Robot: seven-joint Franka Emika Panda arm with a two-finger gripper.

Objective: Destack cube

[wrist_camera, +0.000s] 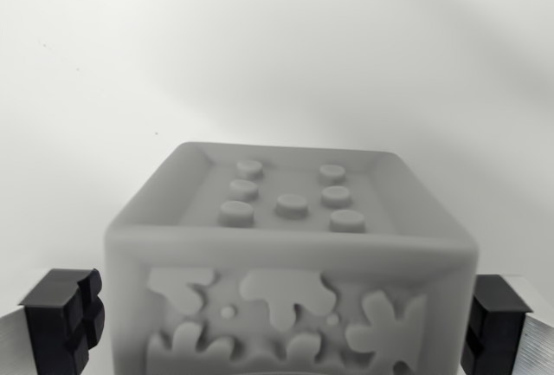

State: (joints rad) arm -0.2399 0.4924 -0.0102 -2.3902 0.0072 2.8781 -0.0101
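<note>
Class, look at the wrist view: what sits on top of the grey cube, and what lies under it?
On the cube's top face are seven raised round studs. Its underside is cut off by the frame, so whatever lies beneath cannot be seen.

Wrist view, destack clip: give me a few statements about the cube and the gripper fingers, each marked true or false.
1. The cube sits between the two black fingers. True.
2. The cube's top face carries seven round studs. True.
3. The cube is bright red. False: it is pale grey.
4. The fingers are pressed shut with nothing between them. False: they stand apart, one at each side of the cube; whether they touch it cannot be told.
5. The cube's near face is smooth and blank. False: it bears raised, irregular shapes.
</note>
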